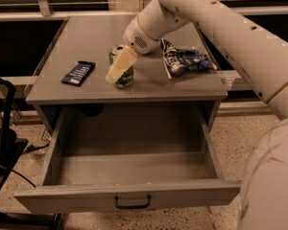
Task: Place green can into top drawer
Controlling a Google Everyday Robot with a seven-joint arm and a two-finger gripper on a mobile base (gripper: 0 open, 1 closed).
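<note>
The can stands upright on the cabinet top, near the front edge and a little left of the middle. Its long axis runs vertical, with the silver top up and the base flat on the grey surface. The green side with dark markings faces the camera.

The gripper is at the can, reaching in from the upper right. It is still open around the can: one pale finger lies slantwise across the near side, from the top rim down to the lower left. The other is hidden behind the can. The arm runs from the right edge of the view up and over the cabinet, with its rounded wrist just behind the can.

A dark flat packet lies to the left of the can, well apart from it. A crumpled blue and white bag lies to the right, near the wrist.

Below the top, the drawer is pulled far out toward the camera. Its grey front panel carries a small black handle at the centre. The can stands above and behind the drawer's opening, outside it. A black frame stands at the left edge, on the speckled floor.
</note>
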